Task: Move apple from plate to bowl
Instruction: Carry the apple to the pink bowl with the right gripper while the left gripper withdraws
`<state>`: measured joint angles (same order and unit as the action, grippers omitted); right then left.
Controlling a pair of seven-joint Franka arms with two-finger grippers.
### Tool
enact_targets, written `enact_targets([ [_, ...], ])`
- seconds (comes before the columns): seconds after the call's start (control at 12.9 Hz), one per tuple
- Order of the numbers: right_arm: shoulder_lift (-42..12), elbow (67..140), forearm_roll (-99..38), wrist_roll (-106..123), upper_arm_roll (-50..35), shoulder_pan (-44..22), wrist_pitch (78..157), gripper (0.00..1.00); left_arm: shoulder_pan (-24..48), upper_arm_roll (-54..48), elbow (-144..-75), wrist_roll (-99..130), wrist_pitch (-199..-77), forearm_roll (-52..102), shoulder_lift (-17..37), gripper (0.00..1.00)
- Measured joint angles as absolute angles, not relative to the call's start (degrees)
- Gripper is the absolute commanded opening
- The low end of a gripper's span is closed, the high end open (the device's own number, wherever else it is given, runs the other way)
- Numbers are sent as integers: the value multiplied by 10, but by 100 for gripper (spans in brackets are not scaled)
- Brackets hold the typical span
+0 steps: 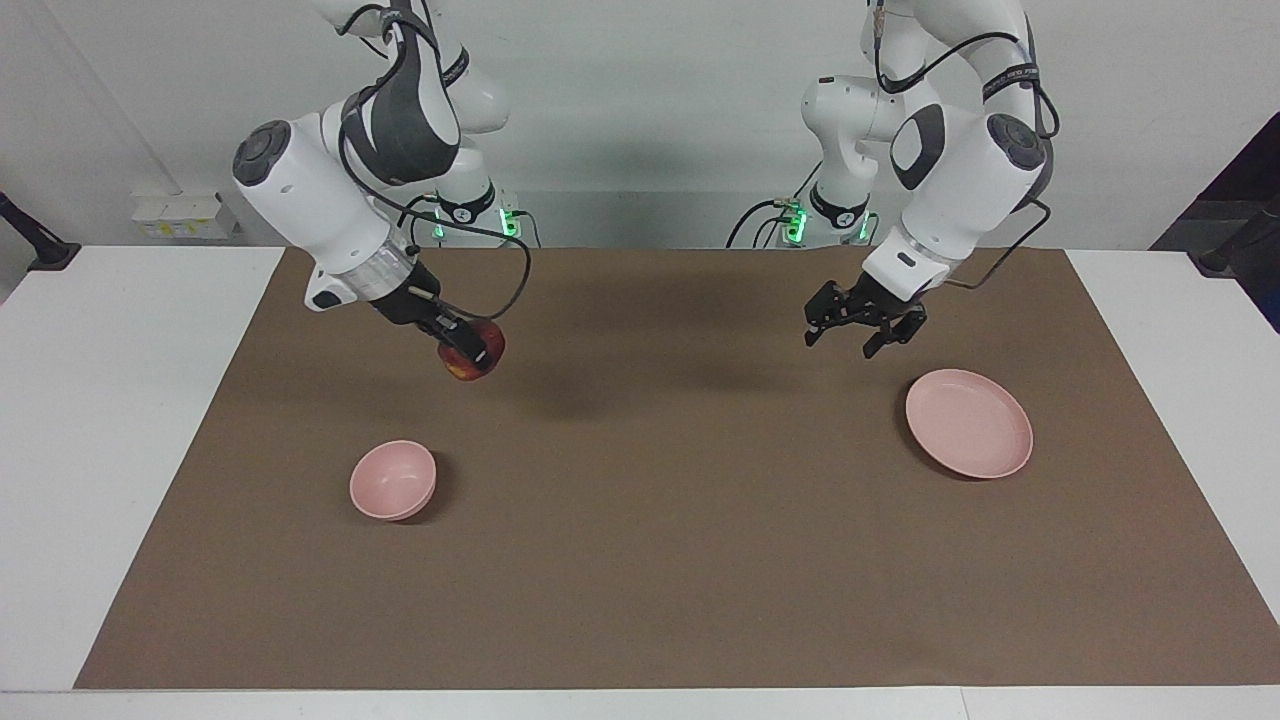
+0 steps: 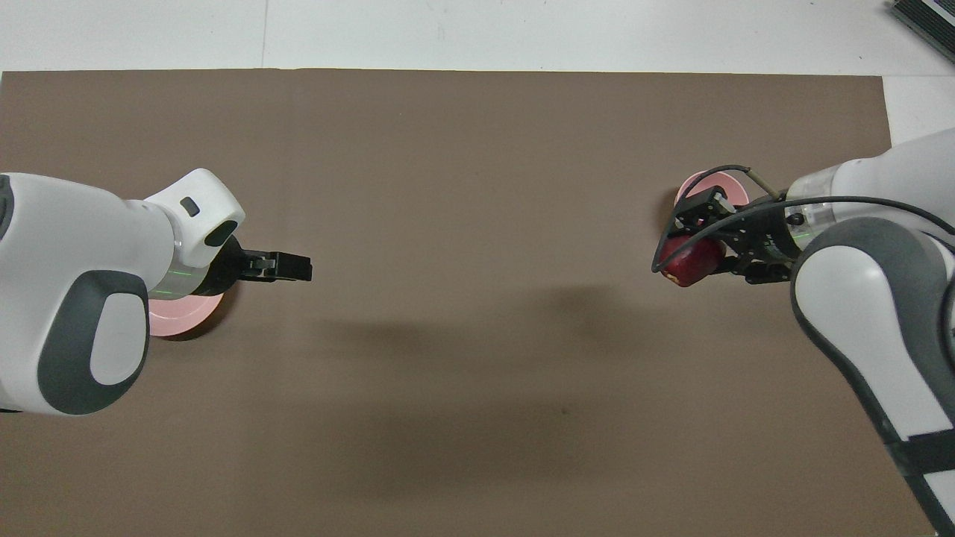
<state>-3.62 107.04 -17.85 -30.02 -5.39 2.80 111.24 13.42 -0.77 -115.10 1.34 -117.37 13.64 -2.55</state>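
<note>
Right gripper (image 1: 468, 350) up in the air over the brown paper mat (image 1: 640, 560), fingers clamped on the small round dark red apple with a yellowish patch (image 1: 472, 360). Apple hangs clear of the bench (image 1: 110, 420), above mat between the robots and the small deep pale pink bowl (image 1: 393, 480). Bowl sits on the mat toward the right arm's end. Flat, shallow pale pink plate (image 1: 968, 422) lies bare toward the left arm's end. Left gripper (image 1: 862, 328) hovers above the mat just robot-side of the plate, fingers spread apart, holding nothing.
</note>
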Motion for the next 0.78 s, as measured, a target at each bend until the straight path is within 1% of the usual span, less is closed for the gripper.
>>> enact_targets([
  [0.16, -37, 1072, -102, -235, -53, 51, 1117, 0, 120, -7, -1120, 10, -1136, 87, -27, 100],
  [0.31, -38, 1078, -49, -184, -54, 63, 1151, 0, 103, -6, -1072, 8, -1080, 61, -28, 100],
  [0.54, -39, 1101, 13, -143, -54, 64, 1254, 0, 77, -6, -992, -5, -994, 55, -31, 100],
  [0.78, -51, 1145, 46, -139, -58, 62, 1394, 0, 53, -5, -906, -33, -910, 15, -33, 100],
])
